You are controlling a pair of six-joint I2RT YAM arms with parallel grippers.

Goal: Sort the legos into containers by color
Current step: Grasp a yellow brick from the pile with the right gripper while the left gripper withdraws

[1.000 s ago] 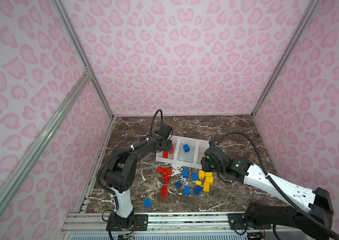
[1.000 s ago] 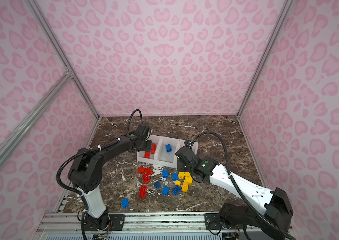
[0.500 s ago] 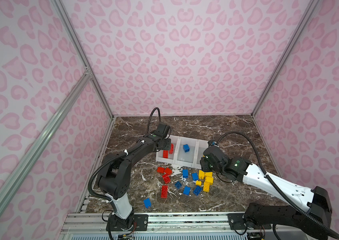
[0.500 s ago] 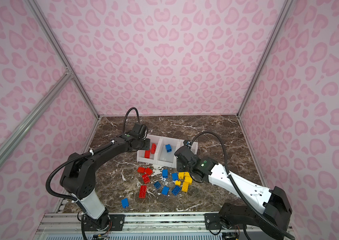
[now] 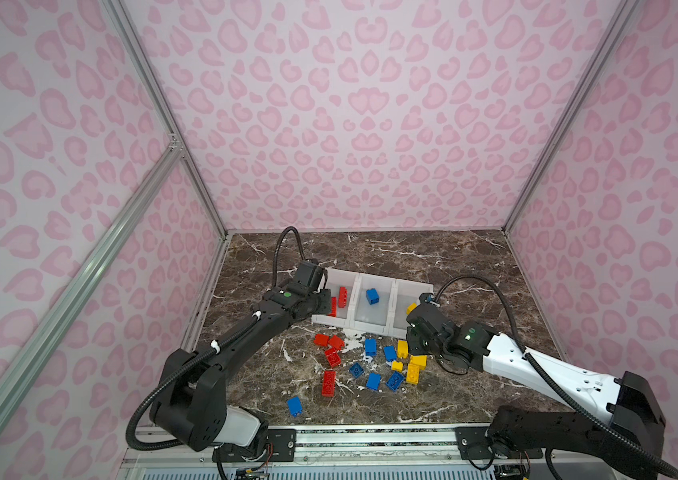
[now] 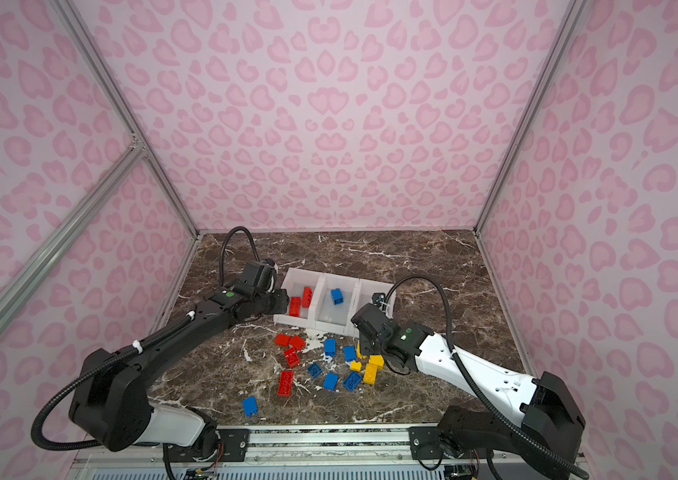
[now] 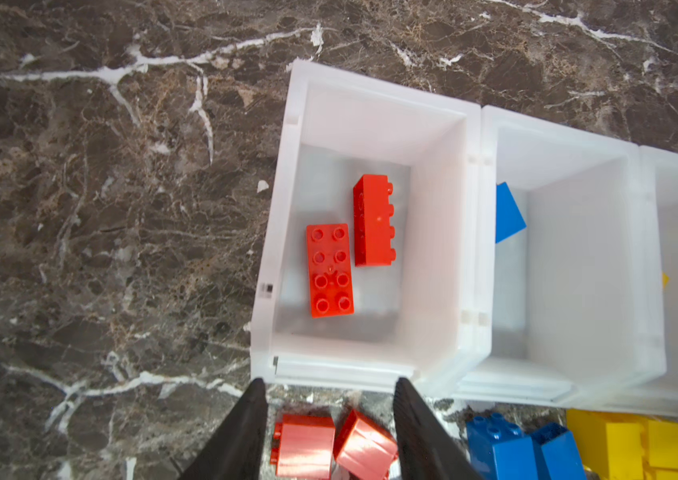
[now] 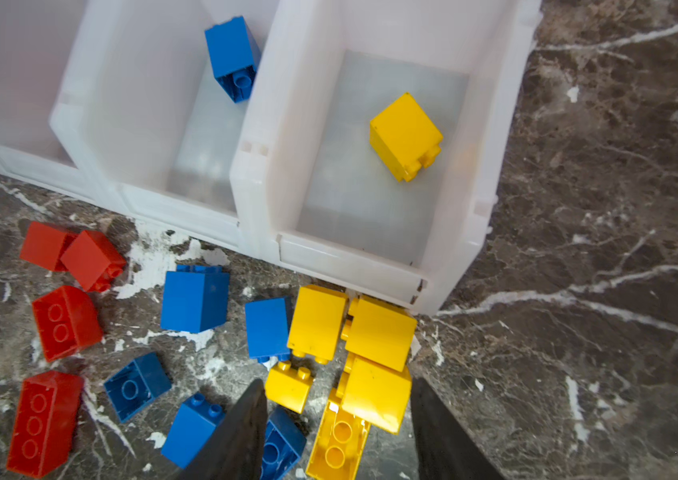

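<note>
I am seeing most of the legos (image 5: 370,346) lying loose just in front of the containers (image 5: 370,327), with reds to the left, blues in the middle and yellows to the right. Two red bricks (image 7: 330,270) are sitting in the left bin, one blue brick (image 5: 372,296) in the middle bin and one yellow brick (image 8: 406,137) in the right bin.

The left gripper (image 7: 331,382) is hovering at the left bin's front wall, jaws spread and holding nothing. The right gripper (image 8: 338,381) is hanging over the yellow pile, likewise spread and empty.

Everything is resting on a dark brown marble tabletop (image 5: 412,257) with white veins. Pink spotted walls (image 5: 350,124) and aluminium posts (image 5: 154,91) are enclosing it. A small dark mark (image 7: 269,288) on the left bin's rim is showing too blurred for me to read.
</note>
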